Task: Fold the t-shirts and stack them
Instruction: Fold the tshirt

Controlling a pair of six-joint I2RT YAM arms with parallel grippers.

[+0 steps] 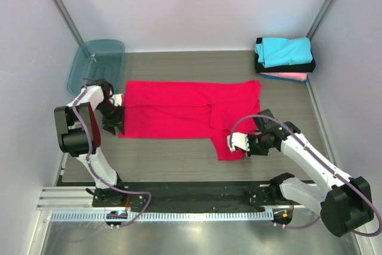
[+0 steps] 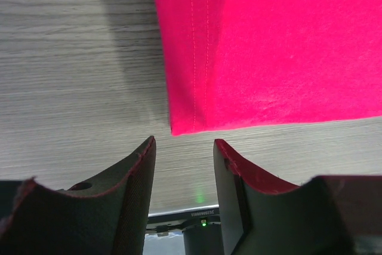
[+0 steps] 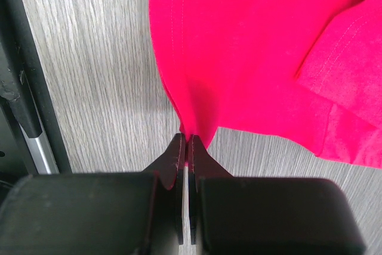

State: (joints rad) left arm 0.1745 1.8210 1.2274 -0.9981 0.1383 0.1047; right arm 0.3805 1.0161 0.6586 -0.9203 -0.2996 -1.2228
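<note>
Right end effector clamps the red t-shirt at its near edge while left end effector, jaws apart, faces a corner, apparently to fold.

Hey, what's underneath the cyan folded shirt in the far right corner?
A black shirt lies directly under the cyan shirt, with a pink shirt below that. Only their edges show; the rest of each is covered.
</note>
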